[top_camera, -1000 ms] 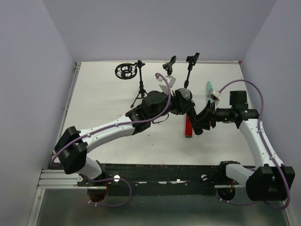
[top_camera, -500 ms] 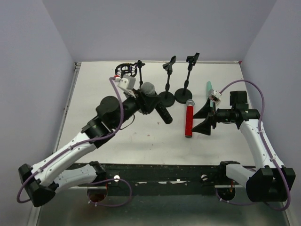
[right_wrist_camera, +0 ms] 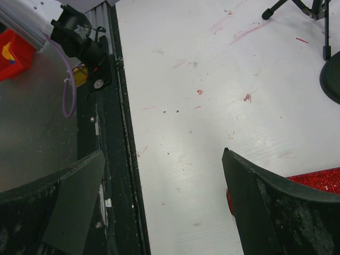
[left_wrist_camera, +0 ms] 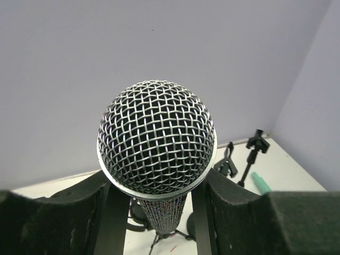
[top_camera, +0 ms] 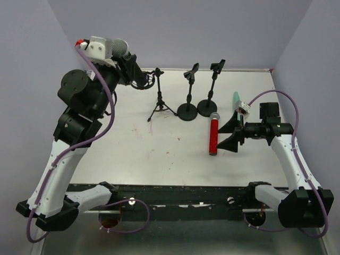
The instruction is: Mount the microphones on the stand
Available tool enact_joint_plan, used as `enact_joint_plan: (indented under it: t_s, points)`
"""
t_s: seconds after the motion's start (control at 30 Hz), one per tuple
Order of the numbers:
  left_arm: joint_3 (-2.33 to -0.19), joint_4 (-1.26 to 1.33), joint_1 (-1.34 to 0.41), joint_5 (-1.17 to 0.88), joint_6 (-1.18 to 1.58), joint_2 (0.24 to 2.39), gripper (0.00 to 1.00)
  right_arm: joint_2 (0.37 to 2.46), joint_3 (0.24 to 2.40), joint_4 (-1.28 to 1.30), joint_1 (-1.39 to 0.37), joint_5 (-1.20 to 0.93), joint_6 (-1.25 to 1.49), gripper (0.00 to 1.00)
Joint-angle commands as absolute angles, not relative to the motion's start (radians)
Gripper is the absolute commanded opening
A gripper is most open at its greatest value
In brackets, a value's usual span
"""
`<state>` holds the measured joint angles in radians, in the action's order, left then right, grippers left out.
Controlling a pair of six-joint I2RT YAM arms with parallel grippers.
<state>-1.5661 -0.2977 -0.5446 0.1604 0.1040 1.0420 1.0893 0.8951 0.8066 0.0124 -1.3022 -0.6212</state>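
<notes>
My left gripper [top_camera: 126,59] is raised high at the far left, shut on the black microphone [top_camera: 119,48]. In the left wrist view its silver mesh head [left_wrist_camera: 156,138] fills the middle and both fingers [left_wrist_camera: 64,212] clamp the black body below it. The red microphone [top_camera: 213,135] lies flat on the table. Just right of it my right gripper [top_camera: 229,133] stands open and empty, and its right finger [right_wrist_camera: 276,207] is next to the red microphone's glitter body [right_wrist_camera: 313,178]. The mint-green microphone [top_camera: 235,99] lies behind the right wrist. All three stands have empty clips.
A tripod stand [top_camera: 159,101] and two round-base stands [top_camera: 188,109] [top_camera: 208,106] stand in a row at the back middle. A black ring mount sits behind my left gripper, mostly hidden. The table's black front rail [right_wrist_camera: 114,159] runs through the right wrist view.
My left arm has swung the black microphone from the table's middle up to the far left. My right gripper has opened wide beside the red microphone and then stayed still.
</notes>
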Motion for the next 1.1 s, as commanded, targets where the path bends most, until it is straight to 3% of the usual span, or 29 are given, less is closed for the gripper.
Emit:
enact_joint_plan:
  t_s: [0.0,0.27,1.07]
  points:
    - [-1.724,-0.347,-0.496,0.167,0.034,1.175,0.0,1.089,0.89,0.779,0.011,-1.293,-0.609,1.0]
    - [-1.966,-0.428,-0.459,0.146,0.017,1.364,0.0,1.095,0.887,0.776,0.012,-1.29,-0.611,1.0]
    - [-1.967,-0.489,-0.428,0.086,-0.026,1.453,0.0,1.095,0.884,0.775,0.012,-1.289,-0.607,1.0]
